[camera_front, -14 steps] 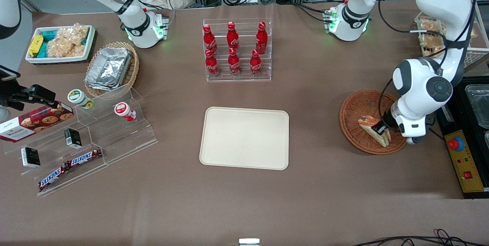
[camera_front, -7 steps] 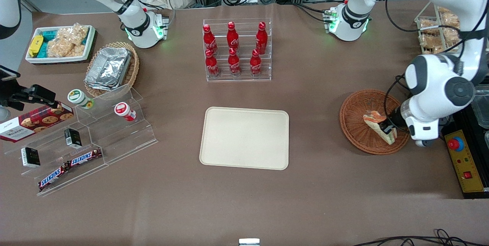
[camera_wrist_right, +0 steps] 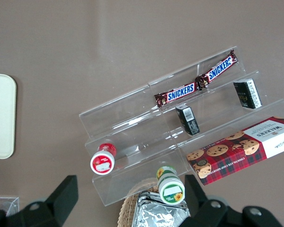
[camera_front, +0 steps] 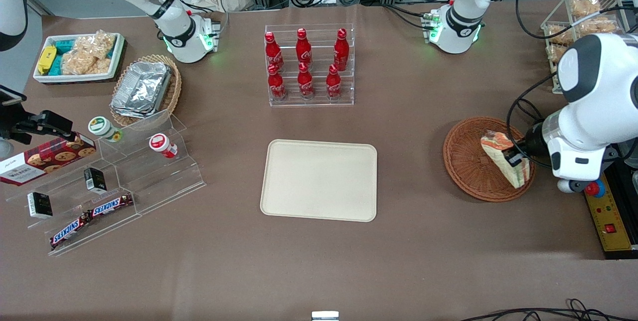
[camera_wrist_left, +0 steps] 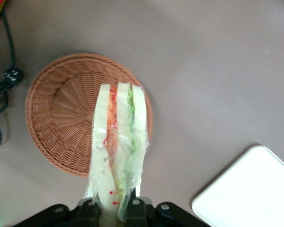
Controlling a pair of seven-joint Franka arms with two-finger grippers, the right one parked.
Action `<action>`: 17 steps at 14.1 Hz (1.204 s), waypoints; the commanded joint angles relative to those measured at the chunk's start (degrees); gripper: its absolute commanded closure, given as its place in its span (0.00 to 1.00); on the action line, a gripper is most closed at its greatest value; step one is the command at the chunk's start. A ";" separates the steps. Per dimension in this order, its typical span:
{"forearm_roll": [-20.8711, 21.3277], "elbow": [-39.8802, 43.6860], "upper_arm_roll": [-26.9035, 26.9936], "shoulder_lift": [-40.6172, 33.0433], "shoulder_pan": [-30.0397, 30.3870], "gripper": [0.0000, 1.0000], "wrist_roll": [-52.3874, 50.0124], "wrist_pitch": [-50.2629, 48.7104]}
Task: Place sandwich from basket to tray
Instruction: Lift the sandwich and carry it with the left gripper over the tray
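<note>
Pincer (camera_wrist_left: 112, 204): mine, clamped on the sandwich (camera_wrist_left: 116, 146), lifted.
Below me: basket (camera_wrist_left: 61, 113), emptied.
Tray (camera_front: 319, 180): well off sideways; I still lift, mostly straight up.

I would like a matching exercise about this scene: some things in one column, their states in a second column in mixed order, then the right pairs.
Things:
1. sandwich
2. basket
3. tray
4. gripper

States:
A. shut on something, above the basket
B. nothing on it
C. held in the air
D. nothing in it

Pairs: 1-C, 2-D, 3-B, 4-A
</note>
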 commanded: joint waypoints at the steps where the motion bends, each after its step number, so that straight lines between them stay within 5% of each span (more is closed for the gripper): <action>1: 0.21 6.16 -5.16 3.92 0.05 1.00 0.73 -2.05; 6: 2.22 10.91 -14.49 14.02 -2.66 1.00 0.56 -1.00; 11: 5.92 10.91 -14.41 23.52 -13.56 1.00 -3.92 9.97; 15: 6.80 10.65 -14.41 27.31 -16.21 1.00 -3.05 13.51; 17: 10.65 10.48 -14.41 29.06 -16.30 1.00 -3.05 14.82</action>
